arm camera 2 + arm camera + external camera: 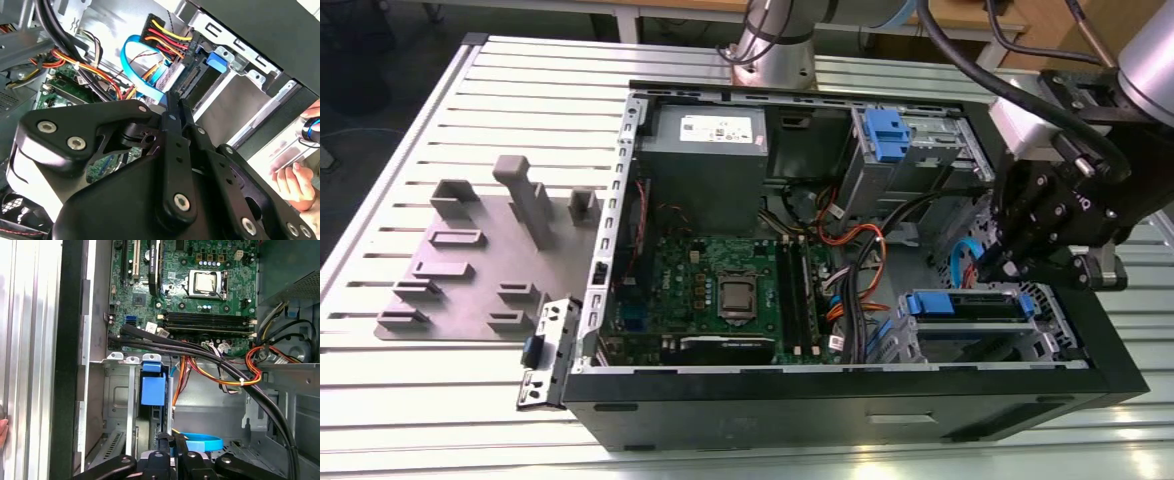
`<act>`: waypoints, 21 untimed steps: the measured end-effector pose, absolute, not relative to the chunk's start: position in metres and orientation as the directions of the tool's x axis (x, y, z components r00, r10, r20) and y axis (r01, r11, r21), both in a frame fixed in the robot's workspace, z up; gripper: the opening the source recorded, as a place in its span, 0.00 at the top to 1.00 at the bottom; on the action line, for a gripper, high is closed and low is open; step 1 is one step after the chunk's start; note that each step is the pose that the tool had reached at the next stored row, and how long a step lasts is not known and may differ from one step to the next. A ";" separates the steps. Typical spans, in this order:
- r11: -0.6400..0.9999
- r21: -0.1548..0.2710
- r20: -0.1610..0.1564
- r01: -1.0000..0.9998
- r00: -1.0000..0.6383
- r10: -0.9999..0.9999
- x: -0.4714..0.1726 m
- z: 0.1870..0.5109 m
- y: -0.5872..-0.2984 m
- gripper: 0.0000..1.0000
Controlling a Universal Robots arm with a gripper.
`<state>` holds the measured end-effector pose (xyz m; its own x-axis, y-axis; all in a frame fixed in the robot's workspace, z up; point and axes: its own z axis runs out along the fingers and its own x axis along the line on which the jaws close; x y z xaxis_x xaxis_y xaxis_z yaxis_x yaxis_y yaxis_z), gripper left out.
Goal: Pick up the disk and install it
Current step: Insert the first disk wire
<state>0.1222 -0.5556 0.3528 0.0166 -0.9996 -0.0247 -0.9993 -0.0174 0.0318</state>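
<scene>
The disk (981,306) lay in the lower bay (1047,330) of the open case (854,400), at the exterior view's right, its blue carrier tab (931,303) facing the motherboard (720,285). The case sat on the slatted bench (440,390).

The hand (991,272) hovered just above the disk's far end. In both wrist views its fingers (172,112) were pressed together with nothing visible between them. Whether the tips touched the disk could not be told.

The step looked like seating the disk rather than carrying it. Doing it well would have meant pushing straight along the bay rails, with no sideways lean that could jam the carrier. The closed tips would have needed to bear on the carrier frame, not on the label or the connector. The orange and yellow cables (220,372) and the blue ribbon (137,62) ran close by, so the push should have stayed clear of them. A flush tab would probably have shown that the disk was home.

The arm (1147,60) came in from the exterior view's right, over the case wall. Its wrist was bent downward, so the hand pointed steeply into the bay.
</scene>
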 end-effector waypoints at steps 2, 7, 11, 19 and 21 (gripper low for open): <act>-0.017 0.032 -0.025 -0.999 0.017 -1.000 0.122 0.350 -0.557 0.84; -0.018 0.032 -0.025 -0.999 0.017 -1.000 0.120 0.344 -0.560 0.84; -0.017 0.032 -0.025 -0.999 0.017 -1.000 0.120 0.340 -0.560 0.84; -0.017 0.032 -0.024 -0.999 0.017 -1.000 0.120 0.337 -0.560 0.84; -0.017 0.032 -0.025 -0.999 0.017 -1.000 0.120 0.336 -0.560 0.84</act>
<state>0.1203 -0.5602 0.3363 0.0166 -0.9995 -0.0252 -0.9993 -0.0174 0.0318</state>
